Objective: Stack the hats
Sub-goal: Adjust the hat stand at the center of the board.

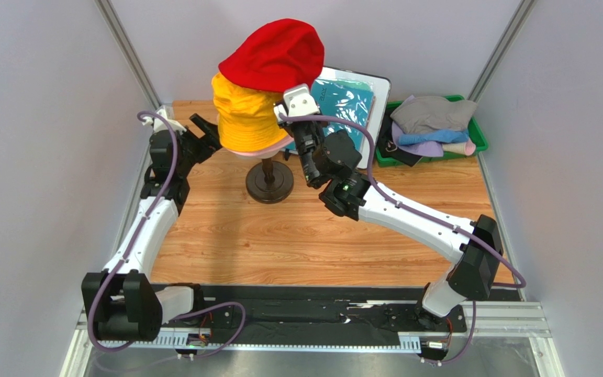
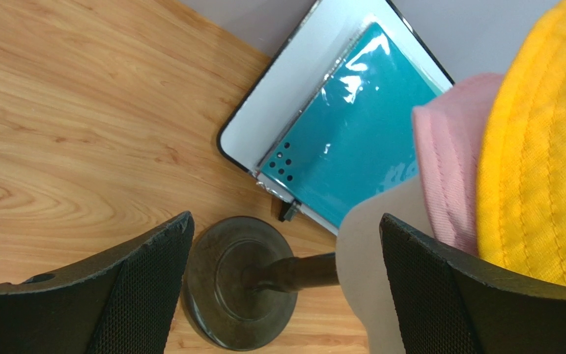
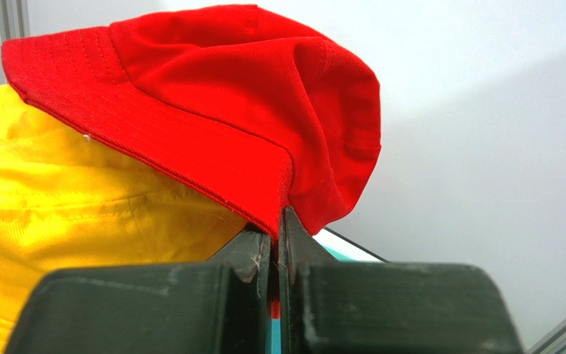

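A red hat (image 1: 273,53) lies tilted on top of an orange-yellow hat (image 1: 246,118), which sits over a pink hat (image 2: 450,155) on the mannequin head. My right gripper (image 3: 278,228) is shut on the red hat's brim (image 3: 212,166) at its right side. My left gripper (image 2: 286,251) is open and empty, low at the left of the head, its fingers (image 2: 146,287) beside the lower left edge of the orange-yellow hat. More hats, grey, blue, lavender and pink (image 1: 432,126), lie in a green bin.
The green bin (image 1: 479,133) stands at the back right. A teal sheet in a white frame (image 1: 352,98) leans behind the mannequin stand (image 1: 269,182). Grey walls close in the wooden table (image 1: 297,236) on three sides.
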Controlling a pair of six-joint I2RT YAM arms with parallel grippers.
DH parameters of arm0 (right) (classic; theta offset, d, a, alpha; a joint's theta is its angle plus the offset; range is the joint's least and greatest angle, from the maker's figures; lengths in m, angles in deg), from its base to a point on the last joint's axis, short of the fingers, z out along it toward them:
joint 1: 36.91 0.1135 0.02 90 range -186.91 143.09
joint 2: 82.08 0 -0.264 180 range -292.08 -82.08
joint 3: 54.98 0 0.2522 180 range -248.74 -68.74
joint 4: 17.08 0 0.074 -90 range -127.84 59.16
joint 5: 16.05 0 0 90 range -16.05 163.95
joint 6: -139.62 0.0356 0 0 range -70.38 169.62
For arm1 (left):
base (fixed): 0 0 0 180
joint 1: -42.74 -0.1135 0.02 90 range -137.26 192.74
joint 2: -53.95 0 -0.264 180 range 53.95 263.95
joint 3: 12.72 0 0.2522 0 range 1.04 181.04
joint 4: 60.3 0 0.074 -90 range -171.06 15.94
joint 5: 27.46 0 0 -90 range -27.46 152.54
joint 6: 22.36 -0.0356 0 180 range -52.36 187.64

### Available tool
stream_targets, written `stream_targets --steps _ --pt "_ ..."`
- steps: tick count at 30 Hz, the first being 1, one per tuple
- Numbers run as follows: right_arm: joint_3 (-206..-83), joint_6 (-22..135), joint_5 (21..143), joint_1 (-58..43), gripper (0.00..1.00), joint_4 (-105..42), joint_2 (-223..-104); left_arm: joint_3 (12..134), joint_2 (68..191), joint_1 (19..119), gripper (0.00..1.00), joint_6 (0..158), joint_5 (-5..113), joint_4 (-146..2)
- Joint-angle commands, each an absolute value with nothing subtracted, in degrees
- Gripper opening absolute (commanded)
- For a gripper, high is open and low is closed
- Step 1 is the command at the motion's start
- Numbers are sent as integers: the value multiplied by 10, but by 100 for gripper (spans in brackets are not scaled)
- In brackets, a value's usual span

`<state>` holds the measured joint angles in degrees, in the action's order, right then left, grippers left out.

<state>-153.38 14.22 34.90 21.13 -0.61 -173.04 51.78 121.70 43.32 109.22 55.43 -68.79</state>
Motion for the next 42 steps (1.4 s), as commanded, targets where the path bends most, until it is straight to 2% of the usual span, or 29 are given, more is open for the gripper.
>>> stream_targets --steps 1,14,21,27,36,42 --pt "-1569 137 348 210 0 0 -1702 534 1213 470 99 1071 559 -676" --pt "-1566 102 355 210 0 -19 -1664 486 1180 580 99 1072 601 -653" --pt "-1574 77 366 210 0 -35 -1646 508 1200 679 100 1039 618 -629" --pt "-1517 66 350 210 0 -23 -1602 506 1183 688 99 1041 653 -675" --pt "-1381 94 360 223 0 -15 -1523 543 1056 686 100 996 715 -817" --pt "-1361 69 352 239 0 -5 -1527 620 1038 686 99 1013 669 -830"
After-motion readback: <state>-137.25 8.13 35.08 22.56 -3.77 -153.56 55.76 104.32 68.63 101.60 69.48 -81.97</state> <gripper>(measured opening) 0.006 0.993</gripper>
